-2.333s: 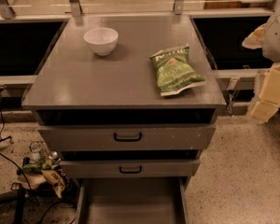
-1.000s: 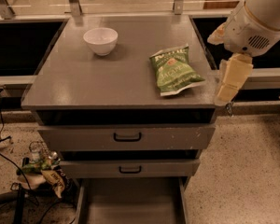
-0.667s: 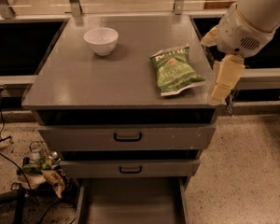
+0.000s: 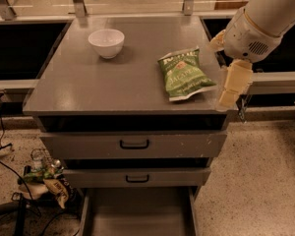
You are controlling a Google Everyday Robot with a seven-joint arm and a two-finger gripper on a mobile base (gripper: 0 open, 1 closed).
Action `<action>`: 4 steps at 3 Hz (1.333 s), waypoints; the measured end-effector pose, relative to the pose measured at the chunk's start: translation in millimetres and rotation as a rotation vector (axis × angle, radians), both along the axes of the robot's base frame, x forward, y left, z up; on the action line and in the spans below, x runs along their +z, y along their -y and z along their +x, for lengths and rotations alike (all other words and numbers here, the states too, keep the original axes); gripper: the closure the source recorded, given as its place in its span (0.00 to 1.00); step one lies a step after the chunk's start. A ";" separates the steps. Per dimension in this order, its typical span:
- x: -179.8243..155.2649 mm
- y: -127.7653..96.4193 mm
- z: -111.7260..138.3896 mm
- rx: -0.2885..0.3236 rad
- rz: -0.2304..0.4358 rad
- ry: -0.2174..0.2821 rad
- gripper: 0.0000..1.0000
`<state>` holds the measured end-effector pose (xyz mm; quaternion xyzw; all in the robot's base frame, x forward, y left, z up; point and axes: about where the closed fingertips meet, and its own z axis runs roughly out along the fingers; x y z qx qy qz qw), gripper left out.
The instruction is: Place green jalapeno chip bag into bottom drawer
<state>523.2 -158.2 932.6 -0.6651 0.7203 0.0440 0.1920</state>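
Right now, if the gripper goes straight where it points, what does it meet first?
The gripper, right of the green jalapeno chip bag, points down: probably the cabinet top's right front corner; depth unclear.

A white bowl (image 4: 106,42) sits on the cabinet top (image 4: 88,90); packets (image 4: 51,181) and cables (image 4: 1,129) litter the floor (image 4: 265,181)

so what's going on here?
The robot arm's gripper hovers at the right edge of the cabinet top, just beside the green chip bag, not holding it. The bag lies flat on the top. The bottom drawer stands pulled open below. A white bowl sits back left.
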 end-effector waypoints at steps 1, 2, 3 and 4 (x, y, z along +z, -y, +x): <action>-0.7 -5.2 38.5 0.049 0.010 0.007 0.00; -5.0 -2.6 46.0 0.038 0.010 0.013 0.00; -13.4 5.5 68.5 0.017 0.005 0.008 0.00; -16.6 12.4 102.5 0.020 -0.007 0.011 0.00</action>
